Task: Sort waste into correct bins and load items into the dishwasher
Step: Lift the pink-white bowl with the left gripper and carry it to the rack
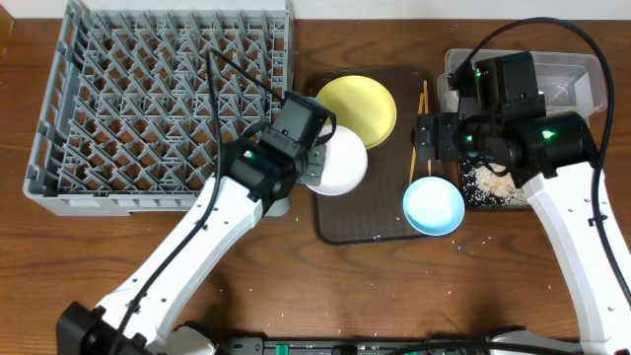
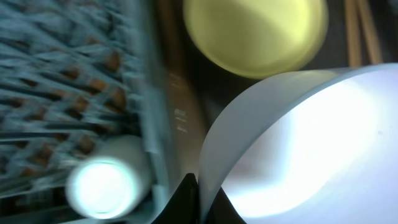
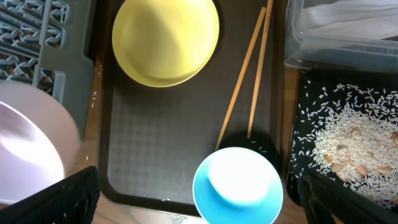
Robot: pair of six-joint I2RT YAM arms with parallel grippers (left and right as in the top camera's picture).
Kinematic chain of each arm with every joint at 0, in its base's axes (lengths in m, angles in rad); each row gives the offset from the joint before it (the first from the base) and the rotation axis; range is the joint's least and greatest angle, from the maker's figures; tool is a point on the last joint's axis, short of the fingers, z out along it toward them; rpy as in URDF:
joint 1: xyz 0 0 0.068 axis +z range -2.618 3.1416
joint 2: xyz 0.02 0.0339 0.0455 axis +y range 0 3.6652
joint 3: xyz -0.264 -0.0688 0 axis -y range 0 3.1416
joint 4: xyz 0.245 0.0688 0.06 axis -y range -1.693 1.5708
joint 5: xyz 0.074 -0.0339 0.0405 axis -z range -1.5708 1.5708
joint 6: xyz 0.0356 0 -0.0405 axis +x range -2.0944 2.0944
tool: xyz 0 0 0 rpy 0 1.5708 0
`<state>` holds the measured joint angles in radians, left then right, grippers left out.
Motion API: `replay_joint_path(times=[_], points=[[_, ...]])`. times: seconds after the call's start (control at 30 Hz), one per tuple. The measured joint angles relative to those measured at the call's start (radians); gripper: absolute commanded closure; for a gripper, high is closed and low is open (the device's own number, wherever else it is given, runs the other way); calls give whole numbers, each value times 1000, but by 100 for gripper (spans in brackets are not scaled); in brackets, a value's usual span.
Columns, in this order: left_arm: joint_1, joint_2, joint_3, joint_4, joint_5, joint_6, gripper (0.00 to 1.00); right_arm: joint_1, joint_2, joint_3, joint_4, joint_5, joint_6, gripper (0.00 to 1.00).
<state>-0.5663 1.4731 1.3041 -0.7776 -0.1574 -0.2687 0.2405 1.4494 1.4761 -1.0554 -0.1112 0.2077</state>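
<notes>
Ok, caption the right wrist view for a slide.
Round yellow plate, thin wooden chopsticks, light-blue bowl on brown serving tray; white rice in shallow black tray.

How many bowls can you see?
2: white bowl, held by the left gripper over the brown tray's left edge; light-blue bowl, at the tray's near right corner.

In the left wrist view, blur smears the dish rack [image 2: 68, 81] at the left and the white cup [image 2: 102, 186] at lower left (a glowing blob); the white bowl [image 2: 298, 149] runs off the right and bottom edges, the yellow plate [image 2: 255, 34] off the top. Overhead, the right arm [image 1: 552, 143] covers most of the black tray [image 1: 471, 200] and part of the clear tub [image 1: 582, 84], upper right
</notes>
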Motion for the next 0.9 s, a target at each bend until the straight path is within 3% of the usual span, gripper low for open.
replay_joint_path(times=[0.4, 0.67, 0.9], points=[[21, -10, 0, 139, -639, 5, 93, 0, 0, 0, 0, 0, 0, 1], [89, 15, 0, 334, -891, 8, 93, 0, 0, 0, 0, 0, 1, 1], [101, 183, 1, 446, -1095, 105, 93, 0, 0, 0, 0, 0, 0, 1]])
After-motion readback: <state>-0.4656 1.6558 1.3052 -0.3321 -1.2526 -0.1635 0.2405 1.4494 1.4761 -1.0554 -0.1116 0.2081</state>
